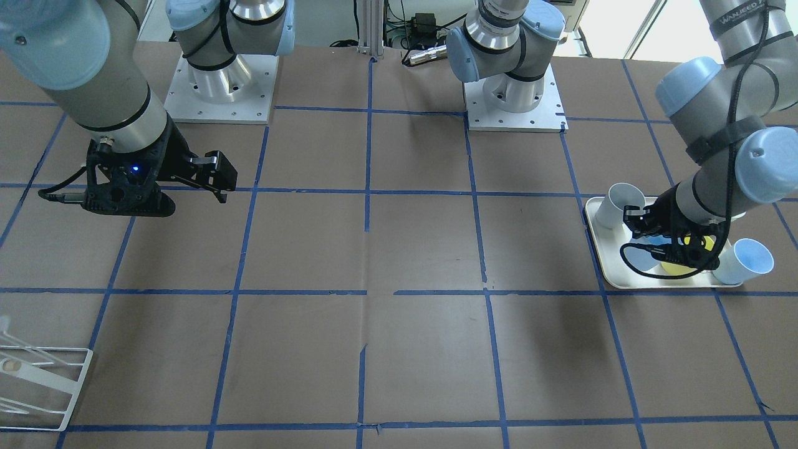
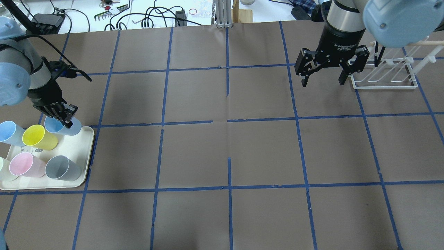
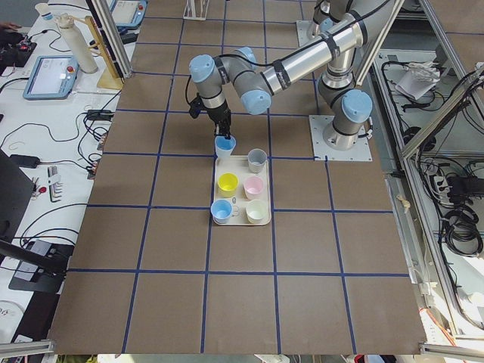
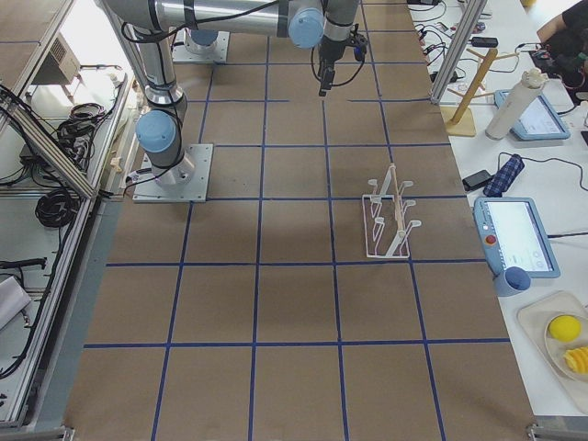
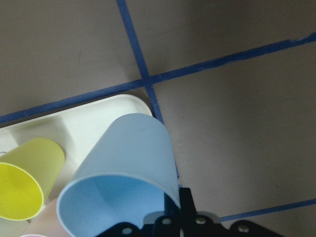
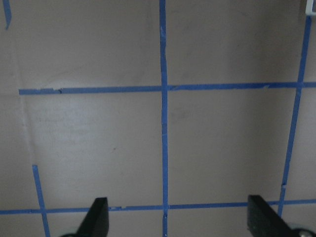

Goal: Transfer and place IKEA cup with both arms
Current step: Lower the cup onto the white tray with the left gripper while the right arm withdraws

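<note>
Well, the IKEA cup (image 2: 66, 127) is at the corner of the white tray (image 2: 77, 148) on the robot's left end of the table (image 2: 222, 152). Its base reaches over the tray's edge in the left wrist view. If it rests on the tray or is a bit lifted, I cannot tell. The left gripper (image 2: 68, 119) comes from above w/ its fingers nearly together, pinching the cup's wall at the rim (one finger outside, the other seems inside). Just beside it stand the yellow cup (image 2: 39, 137) and the second blue cup (image 2: 10, 132), then the pink cup (image 2: 25, 165) and the grey cup (image 2: 63, 168). Far across the table, the right gripper (image 2: 323, 83) hangs above the paper w/ fingers spread wide and holds nothing, near the white rack (image 2: 385, 76).
</note>
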### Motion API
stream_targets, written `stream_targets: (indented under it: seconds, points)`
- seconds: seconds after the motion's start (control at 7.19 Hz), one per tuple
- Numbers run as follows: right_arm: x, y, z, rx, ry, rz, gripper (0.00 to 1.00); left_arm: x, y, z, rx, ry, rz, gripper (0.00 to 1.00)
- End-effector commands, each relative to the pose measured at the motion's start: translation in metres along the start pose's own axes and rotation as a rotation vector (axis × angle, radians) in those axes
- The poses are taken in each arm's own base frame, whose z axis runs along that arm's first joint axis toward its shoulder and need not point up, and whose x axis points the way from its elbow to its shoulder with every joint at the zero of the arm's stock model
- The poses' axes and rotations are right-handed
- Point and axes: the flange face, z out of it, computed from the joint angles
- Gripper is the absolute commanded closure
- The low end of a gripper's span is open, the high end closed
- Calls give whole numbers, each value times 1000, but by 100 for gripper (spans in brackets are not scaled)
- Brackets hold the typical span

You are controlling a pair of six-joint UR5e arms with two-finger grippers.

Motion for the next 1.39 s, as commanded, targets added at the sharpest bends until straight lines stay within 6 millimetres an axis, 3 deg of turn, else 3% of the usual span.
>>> stream_targets:
  seconds: [0.0, 0.56, 0.83, 1.25]
  points:
    - [-4, -3, -26, 167, 1, 0, 0, -28, -1, 24, -45, 28, -33, 100]
    - [-4, 27, -65, 248, -46, 12, 0, -25, -8, 44, -88, 81, -21, 100]
    - [-3, 30, -51, 215, -32, 12, 0, -25, -11, 48, -90, 91, -18, 100]
    - [-3, 33, -53, 219, -34, 9, 0, -23, -16, 57, -82, 130, -19, 100]
